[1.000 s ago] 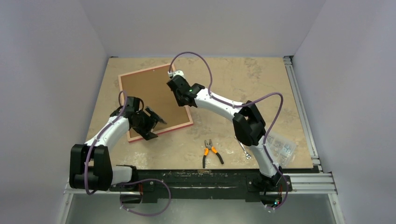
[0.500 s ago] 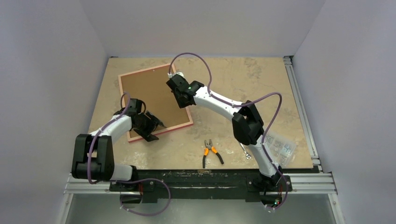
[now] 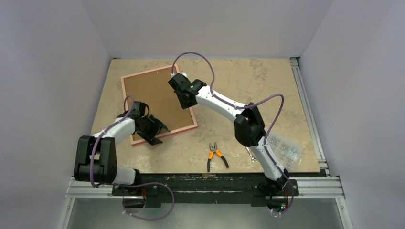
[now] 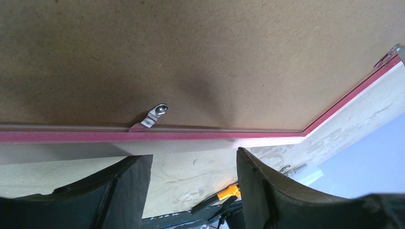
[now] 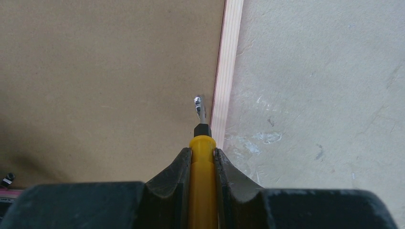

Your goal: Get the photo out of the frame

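The frame lies face down on the table, brown backing board up, with its pink-red border round it. The photo is hidden under that board. My left gripper hovers open at the frame's near edge; nothing sits between its jaws. A metal clip lies just beyond them. My right gripper is shut on a yellow-handled screwdriver. The screwdriver's tip rests at another metal clip, by the frame's right edge.
Orange-handled pliers lie near the front middle of the table, with a small wrench to their right. A clear box of small parts sits at the front right.
The left arm's elbow swung in and its gripper settled lower at the frame's near edge, jaws narrowed somewhat. The right gripper turned slightly at the frame's right edge with the screwdriver.
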Controlling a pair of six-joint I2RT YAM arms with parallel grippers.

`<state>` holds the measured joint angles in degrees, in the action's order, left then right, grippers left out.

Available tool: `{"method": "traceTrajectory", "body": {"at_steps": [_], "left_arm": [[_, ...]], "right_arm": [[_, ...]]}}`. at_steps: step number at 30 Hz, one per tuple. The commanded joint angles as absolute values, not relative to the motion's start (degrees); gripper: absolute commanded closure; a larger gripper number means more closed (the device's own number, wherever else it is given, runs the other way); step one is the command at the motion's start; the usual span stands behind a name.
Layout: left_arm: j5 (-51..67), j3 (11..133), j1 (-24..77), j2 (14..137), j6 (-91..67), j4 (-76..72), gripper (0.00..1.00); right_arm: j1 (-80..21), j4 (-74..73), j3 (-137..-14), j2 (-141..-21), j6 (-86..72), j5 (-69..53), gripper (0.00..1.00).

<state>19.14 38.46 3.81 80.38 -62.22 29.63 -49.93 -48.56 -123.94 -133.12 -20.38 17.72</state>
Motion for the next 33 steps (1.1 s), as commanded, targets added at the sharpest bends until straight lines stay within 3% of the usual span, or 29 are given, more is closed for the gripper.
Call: {"method": "traceTrajectory", "body": {"at_steps": [1,14,33], "left_arm": [[19.08,38.14,3.47,80.7,-62.33,28.07,0.37],[19.93,38.27,3.47,80.81,-61.75,27.83,0.36],[20.37,38.14,3.44,80.68,-61.61,27.39,0.35]], "right_arm": [[-50.19,-49.92,-122.75,-132.87,-23.18,11.8,1.0],[-49.46,-49.19,-117.03,-129.8,-24.65,17.97,1.0],[-49.48,-46.14,-109.51,-125.2,-25.32,10.9,1.0]]}}
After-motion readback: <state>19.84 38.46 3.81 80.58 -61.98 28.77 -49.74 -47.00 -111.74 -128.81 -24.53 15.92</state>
